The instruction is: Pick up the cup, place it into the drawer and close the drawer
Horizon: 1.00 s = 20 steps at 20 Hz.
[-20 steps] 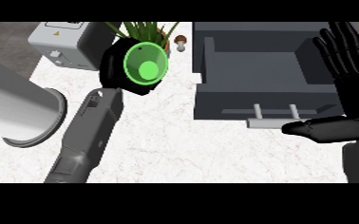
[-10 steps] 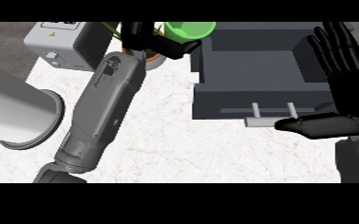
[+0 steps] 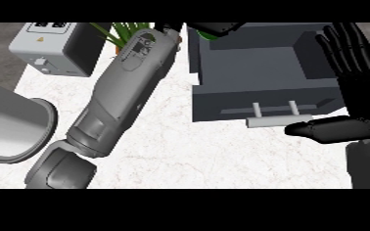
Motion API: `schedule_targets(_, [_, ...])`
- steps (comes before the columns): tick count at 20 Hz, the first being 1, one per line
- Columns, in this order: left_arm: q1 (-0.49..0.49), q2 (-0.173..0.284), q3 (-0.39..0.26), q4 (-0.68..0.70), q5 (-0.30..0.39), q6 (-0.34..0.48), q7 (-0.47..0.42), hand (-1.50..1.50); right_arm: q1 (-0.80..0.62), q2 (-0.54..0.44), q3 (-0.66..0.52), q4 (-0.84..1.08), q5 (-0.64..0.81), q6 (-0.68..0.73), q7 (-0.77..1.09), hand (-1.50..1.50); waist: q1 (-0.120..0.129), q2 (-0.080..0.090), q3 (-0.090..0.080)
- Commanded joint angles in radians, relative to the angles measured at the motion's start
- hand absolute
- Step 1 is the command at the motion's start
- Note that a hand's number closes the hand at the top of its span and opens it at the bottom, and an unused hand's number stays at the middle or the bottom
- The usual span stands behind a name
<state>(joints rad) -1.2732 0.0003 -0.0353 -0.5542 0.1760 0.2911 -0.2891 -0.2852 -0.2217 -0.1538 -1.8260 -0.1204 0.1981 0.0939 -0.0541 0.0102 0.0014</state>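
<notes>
**Cup over the drawer's back edge, release pending**

Cup [image 3: 208,34]: only a green sliver shows at 12 o'clock, tucked under the left hand [image 3: 215,28] at the drawer's back-left corner. The hand is mostly cut off by the top of the view; its black fingers look wrapped over the cup, so it reads as clamped on the cup. Whether the cup is already below the rim or just above it cannot be told.

Left forearm [image 3: 119,93] runs diagonally from 7 o'clock up to 12, crossing the counter [image 3: 166,147].

Drawer [image 3: 264,63] is pulled open at 1–3 o'clock, grey interior bare apart from that corner, handle [image 3: 278,121] facing 6 o'clock.

Right hand [image 3: 347,54] rests open at the 3 o'clock edge, fingers straight and up, thumb lying just beside the handle's right end. Holding nothing.

Other items: grey box [image 3: 54,49] at 10 o'clock, plant [image 3: 127,31] behind the forearm at 11, a metal pot rim [image 3: 25,129] at 9.

Step, as judged: placing phase, transport about done. Next move calls for carrying the cup further inside the walls, lowering it, opening the fingers, then pulling the arm back clear before any push on the drawer front. The right hand looks best placed for the closing push.
</notes>
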Motion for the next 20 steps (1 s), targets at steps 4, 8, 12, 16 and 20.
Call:
schedule_targets(4, [-0.096, 0.000, -0.115, 0.206, 0.068, 0.061, 0.036, 1.50, -0.023, -0.016, -0.006, 0.002, -0.039, 0.037, -0.005, -1.50, -0.058, 0.015, 0.001])
schedule_targets(8, [-0.111, 0.000, -0.187, 0.263, 0.087, -0.018, 0.114, 1.50, -0.027, 0.001, 0.015, 0.003, -0.028, 0.037, -0.028, -1.50, -0.080, 0.019, 0.001])
schedule_targets(12, [-0.057, 0.000, -0.259, 0.280, 0.102, -0.033, 0.090, 1.50, -0.070, 0.008, 0.032, 0.039, -0.027, 0.044, -0.034, -1.50, -0.118, 0.035, 0.002])
schedule_targets(16, [-0.036, 0.000, -0.304, 0.264, 0.127, -0.045, 0.071, -1.50, -0.099, 0.026, 0.066, 0.040, -0.021, 0.038, -0.009, -1.50, -0.141, 0.038, 0.001])
schedule_targets(20, [0.012, 0.000, -0.277, 0.230, 0.210, -0.025, 0.005, -1.50, -0.135, 0.028, 0.080, 0.058, -0.098, 0.104, -0.012, -1.50, -0.163, 0.048, 0.000])
